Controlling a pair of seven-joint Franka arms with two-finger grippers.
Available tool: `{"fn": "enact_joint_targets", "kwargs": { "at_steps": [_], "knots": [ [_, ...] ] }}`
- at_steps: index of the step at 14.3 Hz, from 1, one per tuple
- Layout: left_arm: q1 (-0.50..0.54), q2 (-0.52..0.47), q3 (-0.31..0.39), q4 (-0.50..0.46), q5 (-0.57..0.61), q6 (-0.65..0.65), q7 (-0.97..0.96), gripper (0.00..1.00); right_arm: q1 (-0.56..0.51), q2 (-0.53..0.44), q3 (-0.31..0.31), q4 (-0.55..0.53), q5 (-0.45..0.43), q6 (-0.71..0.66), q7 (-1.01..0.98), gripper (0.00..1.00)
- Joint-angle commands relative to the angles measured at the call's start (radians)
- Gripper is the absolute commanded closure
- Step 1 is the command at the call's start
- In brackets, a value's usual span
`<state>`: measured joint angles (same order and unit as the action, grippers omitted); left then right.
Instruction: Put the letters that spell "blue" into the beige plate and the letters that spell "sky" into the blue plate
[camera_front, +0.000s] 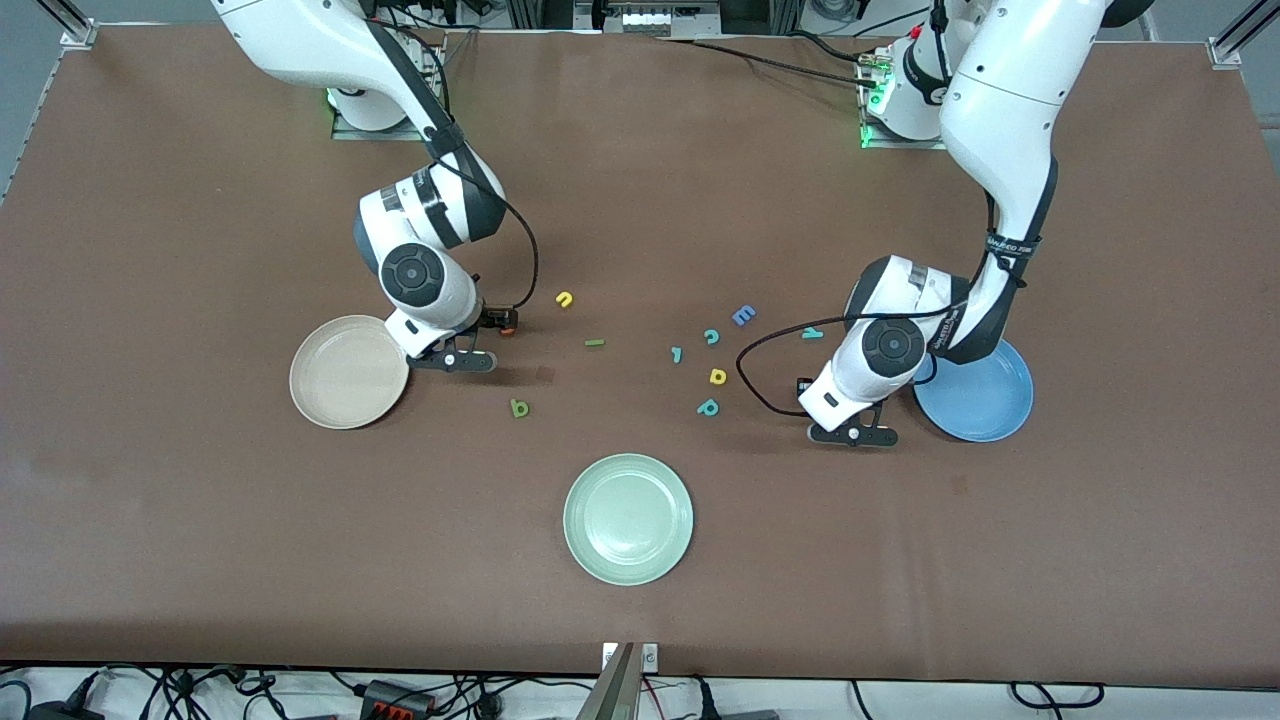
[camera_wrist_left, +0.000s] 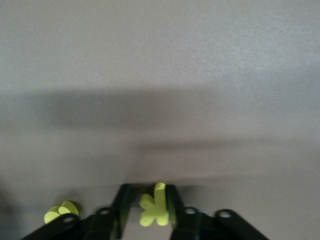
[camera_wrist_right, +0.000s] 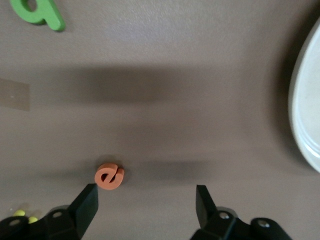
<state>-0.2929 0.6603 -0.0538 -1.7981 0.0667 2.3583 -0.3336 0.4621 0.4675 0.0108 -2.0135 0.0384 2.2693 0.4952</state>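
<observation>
My left gripper is down at the table beside the blue plate, closing on the yellow k. Another yellow letter lies close by. The teal y rests a little farther from the front camera than that hand. My right gripper is open, low over the table beside the beige plate, with the orange e just off one fingertip. The yellow u, green l and green b lie loose near the table's middle.
A pale green plate stands nearest the front camera. Between the arms lie a blue E, teal c, teal p, a small teal piece and a small yellow looped letter.
</observation>
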Motion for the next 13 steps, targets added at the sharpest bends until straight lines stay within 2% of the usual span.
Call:
{"fn": "enact_joint_targets", "kwargs": {
  "at_steps": [1, 4, 8, 11, 13],
  "knots": [
    [0.006, -0.018, -0.003, -0.030, 0.024, 0.010, -0.007, 0.77, 0.004, 0.002, -0.006, -0.025, 0.095, 0.042, 0.016, 0.18],
    [0.018, -0.043, -0.001, -0.021, 0.022, -0.023, -0.009, 0.83, 0.032, 0.013, -0.008, -0.027, 0.123, 0.056, 0.017, 0.25],
    [0.082, -0.106, -0.001, 0.022, 0.025, -0.169, 0.011, 0.84, 0.046, 0.043, -0.008, -0.027, 0.123, 0.113, 0.019, 0.36],
    [0.138, -0.125, 0.017, 0.048, 0.024, -0.264, 0.226, 0.84, 0.046, 0.051, -0.008, -0.025, 0.123, 0.116, 0.019, 0.37],
    [0.207, -0.134, 0.017, 0.036, 0.027, -0.287, 0.336, 0.82, 0.047, 0.059, -0.008, -0.021, 0.124, 0.118, 0.019, 0.41]
  ]
}}
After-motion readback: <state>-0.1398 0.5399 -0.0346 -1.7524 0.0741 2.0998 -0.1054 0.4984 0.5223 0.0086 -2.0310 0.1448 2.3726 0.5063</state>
